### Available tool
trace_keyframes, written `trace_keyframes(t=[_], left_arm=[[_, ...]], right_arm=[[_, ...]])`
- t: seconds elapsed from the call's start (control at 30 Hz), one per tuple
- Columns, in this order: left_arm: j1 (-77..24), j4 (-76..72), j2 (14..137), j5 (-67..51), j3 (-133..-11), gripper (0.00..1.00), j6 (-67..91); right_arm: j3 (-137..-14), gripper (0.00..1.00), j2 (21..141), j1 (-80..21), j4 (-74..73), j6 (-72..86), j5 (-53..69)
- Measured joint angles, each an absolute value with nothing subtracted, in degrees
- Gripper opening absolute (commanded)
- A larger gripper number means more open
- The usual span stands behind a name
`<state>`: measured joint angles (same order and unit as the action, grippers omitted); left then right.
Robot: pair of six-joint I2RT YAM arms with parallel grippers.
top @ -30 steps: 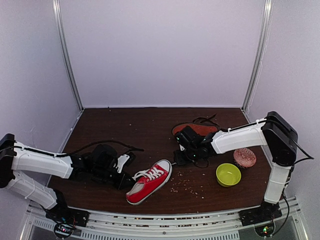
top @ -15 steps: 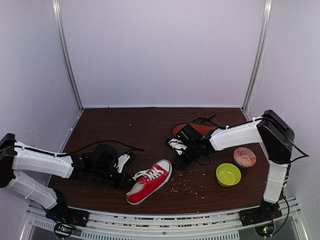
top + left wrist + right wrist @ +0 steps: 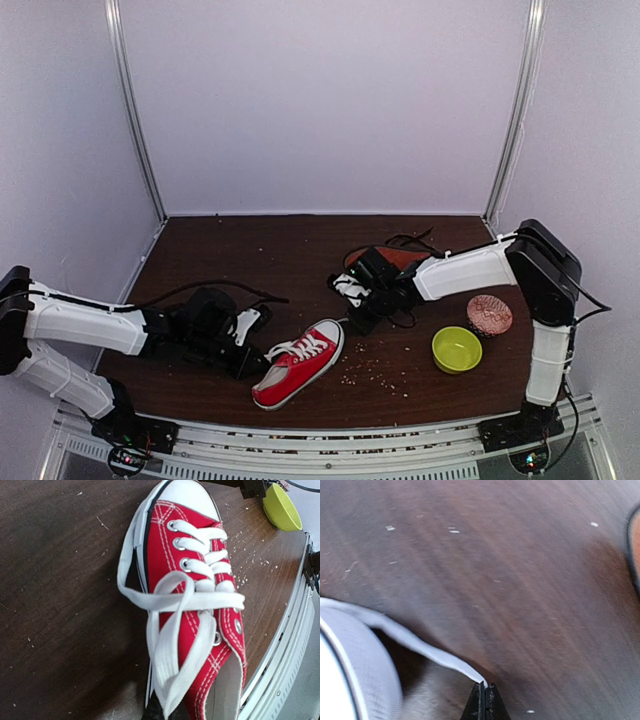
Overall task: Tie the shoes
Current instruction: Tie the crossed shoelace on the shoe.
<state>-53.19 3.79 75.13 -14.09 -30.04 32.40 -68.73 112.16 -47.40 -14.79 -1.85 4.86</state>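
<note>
While left jaws and right jaws each pinch a lace (image 3: 172, 670) of the red shoe (image 3: 160, 555), no bow shows; black shoe (image 3: 400, 257) behind it waits.

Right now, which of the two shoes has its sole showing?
The black shoe at the back: its reddish-brown sole faces the overhead camera. The red sneaker stands upright, white laces on top.
</note>
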Motion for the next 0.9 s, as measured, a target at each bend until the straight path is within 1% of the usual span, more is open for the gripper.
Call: trace_keyframes(t=[0.23,0.37,0.47,0.6,0.77,0.9], left_arm=[[-53.17,4.38,76.51,-14.41,-31.40,0.00,31.97],[-53.17,4.40,76.51,-14.41,-31.44,0.00,31.83],[-53.17,4.43,76.47,-14.35,-31.44,0.00,31.83],[-53.17,4.40,76.29,-14.13,-31.40,0.00,31.83],[-53.17,4.36,76.27,-13.96,-31.40,0.00,31.79],[-53.17,4.32,76.36,-14.11,-31.51,0.00,31.24]], right_arm=[[-70.26,0.00,109.82,-46.89,-11.75,3.66,-2.90],[-74.52,0.00,108.18,-46.89,-8.34,7.22,-4.80],[-74.48,0.00,104.73,-46.89,-5.34,9.87,-5.26],[-70.24,0.00,97.03,-46.89,-2.61,12.69,-6.24],[-60.01,0.00,83.68,-46.89,-1.56,15.11,-7.99],[-53.76,0.00,75.42,-46.89,-2.79,16.64,-8.16]])
